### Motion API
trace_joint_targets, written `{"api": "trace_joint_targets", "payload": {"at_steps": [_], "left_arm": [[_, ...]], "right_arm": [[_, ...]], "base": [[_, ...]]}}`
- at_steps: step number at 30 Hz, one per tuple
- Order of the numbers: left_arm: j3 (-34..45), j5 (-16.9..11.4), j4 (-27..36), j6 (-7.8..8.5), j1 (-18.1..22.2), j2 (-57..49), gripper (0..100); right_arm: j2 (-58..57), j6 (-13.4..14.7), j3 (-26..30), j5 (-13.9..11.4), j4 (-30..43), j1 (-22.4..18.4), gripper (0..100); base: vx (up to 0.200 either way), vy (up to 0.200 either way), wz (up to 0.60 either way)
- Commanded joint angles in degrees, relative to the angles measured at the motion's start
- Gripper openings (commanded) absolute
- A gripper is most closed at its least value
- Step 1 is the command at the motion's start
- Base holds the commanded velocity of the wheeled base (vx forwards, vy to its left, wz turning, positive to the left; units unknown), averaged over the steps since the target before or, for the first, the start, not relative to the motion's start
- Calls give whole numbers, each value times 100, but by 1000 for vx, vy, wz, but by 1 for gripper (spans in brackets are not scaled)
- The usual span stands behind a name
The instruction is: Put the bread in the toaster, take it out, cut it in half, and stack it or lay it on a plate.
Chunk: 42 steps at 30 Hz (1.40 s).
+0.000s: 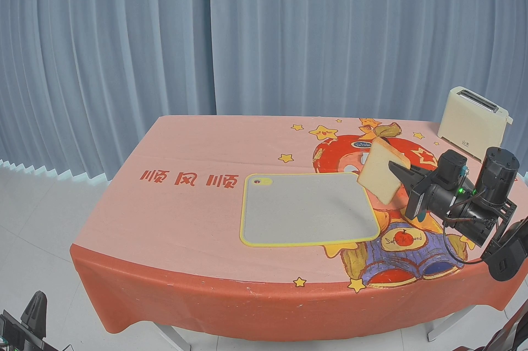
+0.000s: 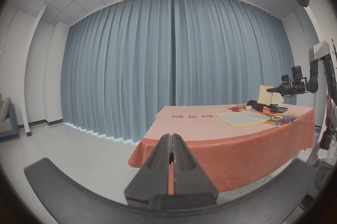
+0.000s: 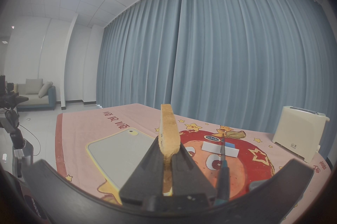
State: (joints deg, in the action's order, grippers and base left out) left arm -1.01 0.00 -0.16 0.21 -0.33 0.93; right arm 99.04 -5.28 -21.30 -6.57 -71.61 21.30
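1. The right pincer [image 1: 397, 170] is clamping the bread [image 1: 379, 168] by its right edge. The slice is hanging tilted above the right rim of the cutting board [image 1: 308, 209], well apart from the toaster [image 1: 472, 124] at the far right corner of the tabletop [image 1: 192, 214].
2. The fingers are biting a narrow strip of soft crumb, so I am judging that a quick swing may be enough to bend, tear or shake the slice loose onto the tabletop.
3. If the toaster is the goal, the tilt is working against it: a slanted slice is likely to be catching on the slot's rim. The bread is looking pale and untoasted.
4. The right wrist view is presenting the slice edge-on, upright between the fingers, with a white card [image 3: 219, 148] lying on the tabletop beyond it. The head view is offering instead the broad face and its place over the board.
5. The left wrist view is showing the left pincer [image 2: 171, 137] pressed together on nothing, low and well apart from the tabletop. It is also showing the slice from the side, raised above the board.
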Motion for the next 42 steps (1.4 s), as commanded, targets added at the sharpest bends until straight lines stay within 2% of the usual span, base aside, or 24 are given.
{"api": "trace_joint_targets", "payload": {"at_steps": [1,9,14,20,25,34,40,42], "left_arm": [[101,9,-2,-3,-2,-14,0],[101,9,-2,6,-2,-14,0],[101,9,-2,-3,-2,-14,0],[101,9,-2,-3,-2,-14,0],[101,9,-2,-3,-2,-14,0],[101,9,-2,6,-2,-14,0],[101,9,-2,6,-2,-14,0],[101,0,-2,6,-2,-14,0]], "right_arm": [[63,1,-15,-2,-2,6,0],[133,9,-15,-2,-2,68,0],[257,141,-32,-2,-2,155,0],[555,774,-208,15,-2,410,0],[801,1126,-279,209,-2,577,0],[1091,2259,-595,130,-2,656,0],[1250,2831,-718,86,6,762,0],[1355,2936,-806,86,6,806,0]], "base": [[0,0,0],[0,0,0],[0,0,0],[0,0,0],[0,0,0],[0,0,0],[0,0,0],[0,0,0]]}}
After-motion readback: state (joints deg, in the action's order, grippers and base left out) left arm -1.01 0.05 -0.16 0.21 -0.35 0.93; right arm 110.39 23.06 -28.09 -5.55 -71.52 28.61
